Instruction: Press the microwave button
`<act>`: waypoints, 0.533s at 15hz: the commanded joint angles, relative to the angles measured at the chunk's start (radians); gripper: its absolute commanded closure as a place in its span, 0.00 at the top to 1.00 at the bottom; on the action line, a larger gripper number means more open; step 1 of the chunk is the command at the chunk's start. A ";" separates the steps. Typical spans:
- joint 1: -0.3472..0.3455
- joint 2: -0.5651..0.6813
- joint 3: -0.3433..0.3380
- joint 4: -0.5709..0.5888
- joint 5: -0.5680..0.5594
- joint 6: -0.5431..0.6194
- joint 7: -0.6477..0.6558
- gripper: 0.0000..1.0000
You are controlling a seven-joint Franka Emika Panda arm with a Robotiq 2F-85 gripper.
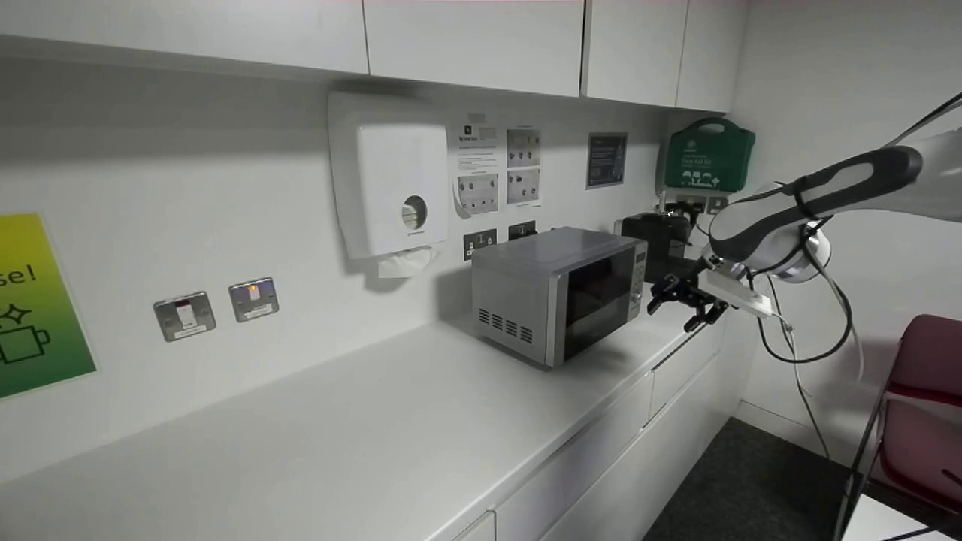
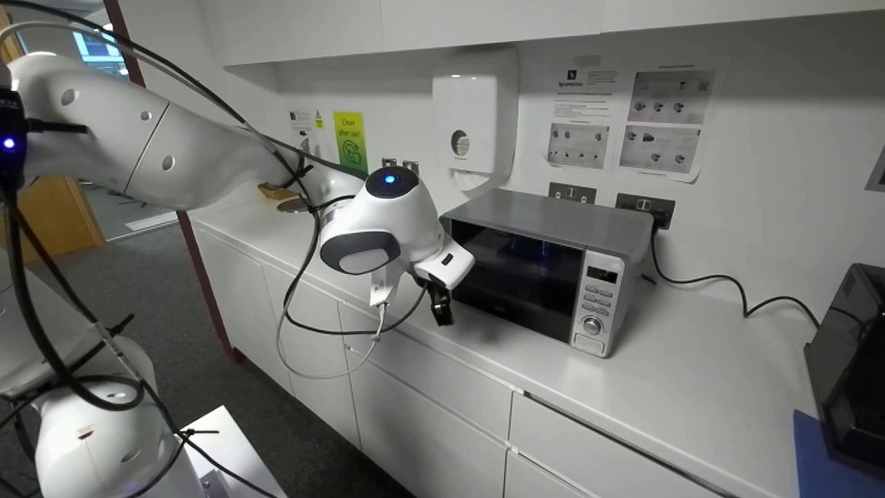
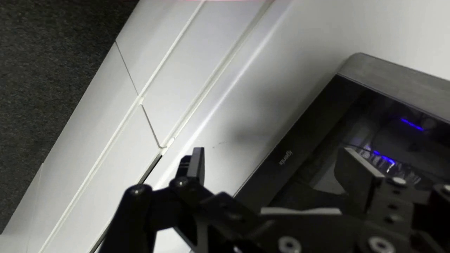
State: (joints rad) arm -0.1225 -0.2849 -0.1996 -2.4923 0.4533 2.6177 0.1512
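Observation:
The microwave is a grey-silver box with a dark glass front, standing on the counter in both exterior views (image 1: 518, 282) (image 2: 515, 283). Its light control panel (image 2: 596, 304) has a lit red display, several small buttons, a round dial (image 2: 592, 325) and a wide button (image 2: 589, 344) at the bottom. My gripper (image 1: 673, 317) is in the air in front of the door, apart from it; in an exterior view it shows left of the panel (image 2: 442, 311). In the wrist view my gripper (image 3: 271, 151) is open and empty, with the glass door (image 3: 316, 140) beyond. The panel is out of the wrist view.
The white counter (image 1: 316, 443) has drawers below and wall cupboards (image 1: 473, 45) above. A paper towel dispenser (image 1: 402, 180) hangs behind the microwave. A black machine (image 2: 847, 373) stands beyond the panel end. A power cable (image 2: 719, 278) runs along the counter. A red chair (image 1: 924, 421) stands nearby.

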 commanded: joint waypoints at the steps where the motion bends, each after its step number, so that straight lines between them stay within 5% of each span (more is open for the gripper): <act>1: 0.009 0.050 -0.016 0.058 0.122 0.067 0.064 1.00; 8: -0.077 0.185 -0.028 0.153 0.123 0.205 0.306 1.00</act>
State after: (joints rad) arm -0.1707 -0.1676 -0.2243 -2.3975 0.5590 2.7623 0.3704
